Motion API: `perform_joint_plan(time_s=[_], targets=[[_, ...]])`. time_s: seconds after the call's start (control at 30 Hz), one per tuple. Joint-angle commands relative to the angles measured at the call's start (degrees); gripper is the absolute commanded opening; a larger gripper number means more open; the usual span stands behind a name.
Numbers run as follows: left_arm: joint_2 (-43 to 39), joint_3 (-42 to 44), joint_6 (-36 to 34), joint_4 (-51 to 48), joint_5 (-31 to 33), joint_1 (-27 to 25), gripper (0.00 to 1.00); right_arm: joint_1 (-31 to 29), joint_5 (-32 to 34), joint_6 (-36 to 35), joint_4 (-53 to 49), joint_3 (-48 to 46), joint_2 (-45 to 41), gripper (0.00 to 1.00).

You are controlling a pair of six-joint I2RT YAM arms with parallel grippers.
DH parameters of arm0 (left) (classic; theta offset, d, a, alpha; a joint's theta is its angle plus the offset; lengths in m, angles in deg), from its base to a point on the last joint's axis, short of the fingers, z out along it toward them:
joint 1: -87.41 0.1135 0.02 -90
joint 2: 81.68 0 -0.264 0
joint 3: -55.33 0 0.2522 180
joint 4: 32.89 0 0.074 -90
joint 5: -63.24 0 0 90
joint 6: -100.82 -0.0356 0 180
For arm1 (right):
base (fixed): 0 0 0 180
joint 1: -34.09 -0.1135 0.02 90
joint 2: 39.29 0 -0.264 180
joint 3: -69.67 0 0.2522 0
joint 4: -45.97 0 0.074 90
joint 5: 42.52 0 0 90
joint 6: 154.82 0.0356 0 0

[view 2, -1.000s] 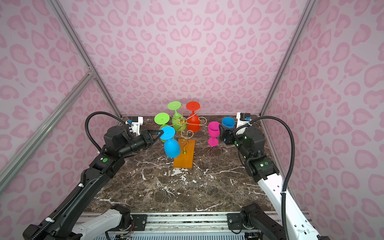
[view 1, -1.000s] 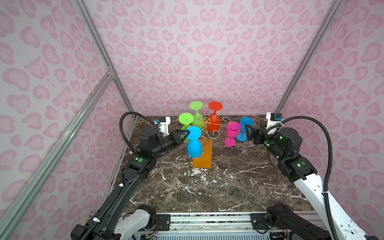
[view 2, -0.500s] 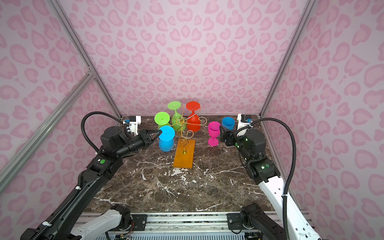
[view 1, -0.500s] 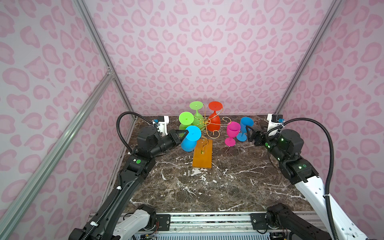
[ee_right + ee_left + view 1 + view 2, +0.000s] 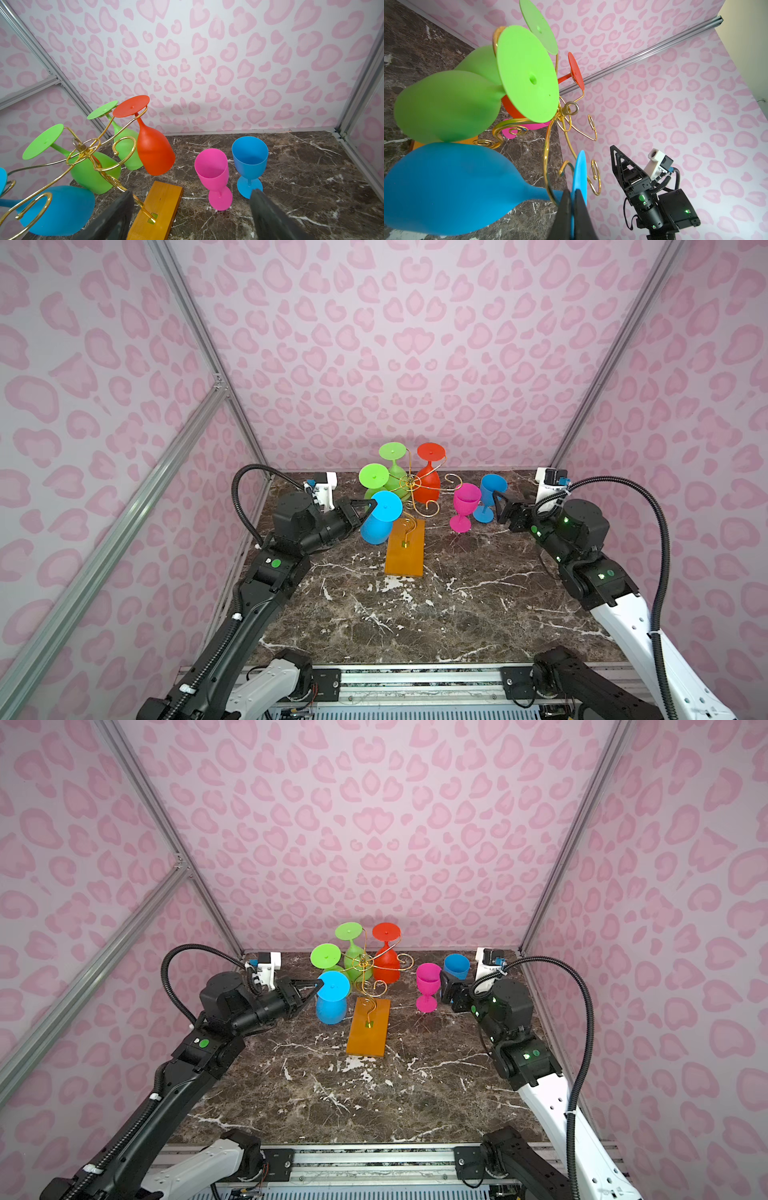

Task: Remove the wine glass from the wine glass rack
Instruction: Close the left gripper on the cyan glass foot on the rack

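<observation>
Bright, even, diffuse light from above; faint soft shadows on worktop (image 5: 415,614); slight softness, wide-angle bending toward wrist-view edges.

I'm looking down from the front in both top views; both wrist cameras are sitting close, sharing the wine glass rack (image 5: 162,201).

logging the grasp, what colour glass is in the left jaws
Blue glass, best in the left wrist view.

Cropped by the right wrist view's edge: foot of hanging blue glass (image 5: 62,207), one end of wooden base (image 5: 160,205); hidden behind right gripper (image 5: 444,988) in a top view: stem and foot of standing blue glass (image 5: 456,966)
</observation>
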Motion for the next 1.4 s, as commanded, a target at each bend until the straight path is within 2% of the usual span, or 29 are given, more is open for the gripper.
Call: perform_joint_plan(time_s=[0.0, 0.77, 1.37], targets=[[-0.57, -1.34, 1.43, 2.21, -0.87, 0.01, 0.03, -0.14, -0.42, 0.39, 1.07, -0.40, 0.00, 0.89], [-1.31, -1.71, 2.54, 0.87, -0.50, 2.91, 0.03, -0.11, -1.00, 0.76, 0.89, 0.02, -0.26, 0.90], [1.48, -3.12, 3.95, 3.27, 1.12, 2.89, 0.03, -0.11, -0.95, 0.84, 0.96, 0.14, -0.29, 0.90]])
